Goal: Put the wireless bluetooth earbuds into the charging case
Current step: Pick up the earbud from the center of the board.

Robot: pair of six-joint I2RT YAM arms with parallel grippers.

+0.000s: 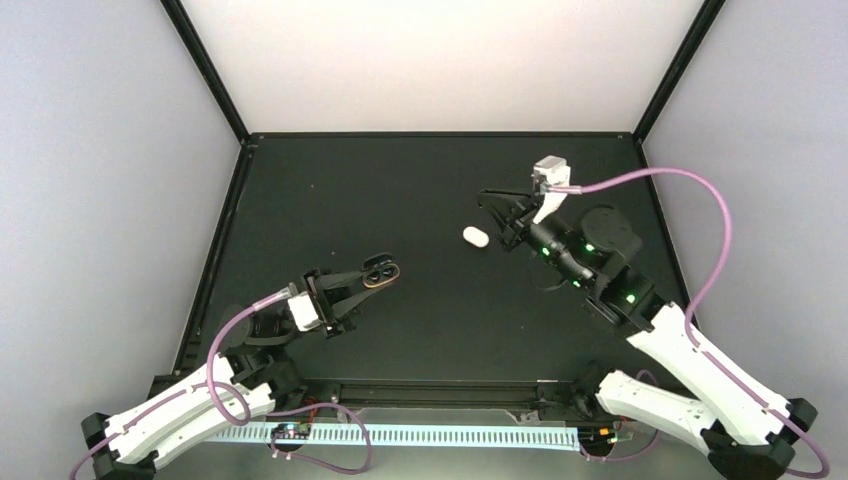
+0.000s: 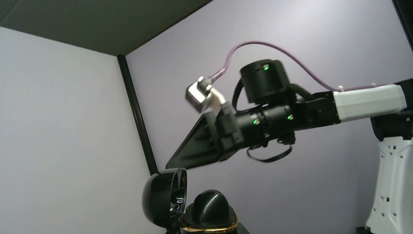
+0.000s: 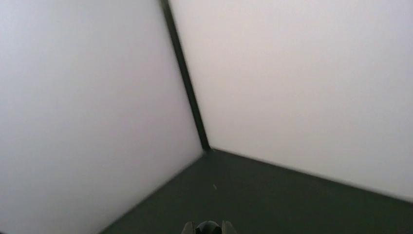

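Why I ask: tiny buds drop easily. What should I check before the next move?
1. Left pincer grips open black case: ok.
2. Case lid open: ok.
3. Right pincer shut on small dark bud: ok.
4. Free socket in case: cannot tell; a dark dome already sits inside.
5. Right pincer lined up over case: not ok; it stands apart, near the white oval object.

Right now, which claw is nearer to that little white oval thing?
The right gripper: its tips sit beside the white oval, while the left gripper, gripping the open dark case, is farther off.
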